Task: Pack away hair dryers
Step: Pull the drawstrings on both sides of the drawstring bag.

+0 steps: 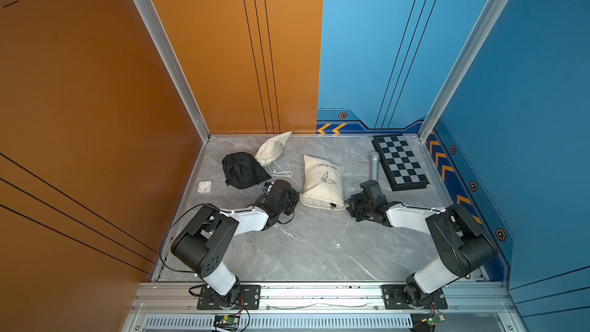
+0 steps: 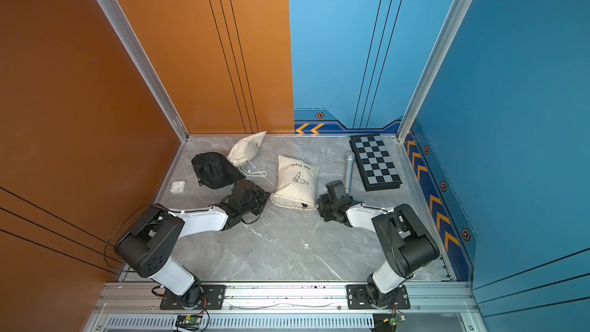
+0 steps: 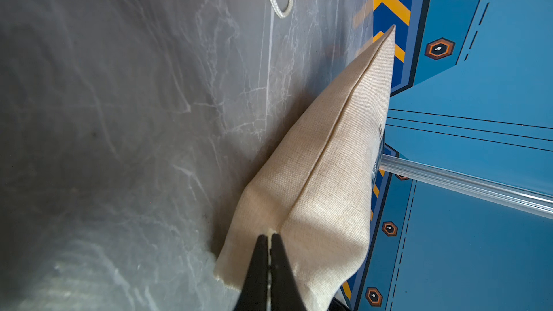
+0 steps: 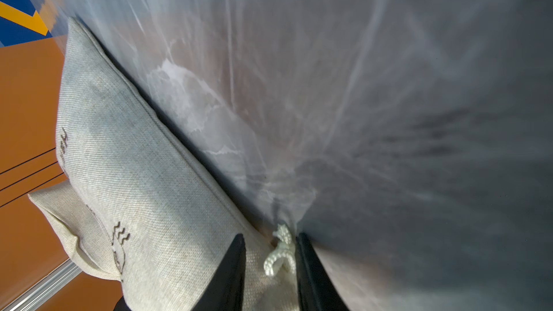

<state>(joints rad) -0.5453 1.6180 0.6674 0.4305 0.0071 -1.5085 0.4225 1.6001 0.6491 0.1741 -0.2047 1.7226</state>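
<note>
Left wrist view has the left fingers [image 3: 261, 246] pinched shut on the hem at one corner of the bag's [image 3: 323, 160] mouth. Right wrist view has the right fingers [image 4: 238, 249] narrowly apart, astride the knot of the white cord [image 4: 279, 252] at the other corner of the mouth, not yet gripping it.

No dryers show in any view. In both top views the bag, printed "Hair Dryer", lies plump in the middle of the table [image 1: 303, 244]. One is probably inside it, deeper in than both pairs of fingers, with cloth between. A black bag [image 1: 242, 170] and a small bag [image 1: 273, 148] lie full near the far left corner and likely hold the others.

A dryer should be light, hard-shelled and awkwardly L-shaped, and free to slide in limp cloth. I would not squeeze the bulge. The hem and cord are the places to hold: anchor the hem, draw the cord, and keep the mouth from tipping downward
</note>
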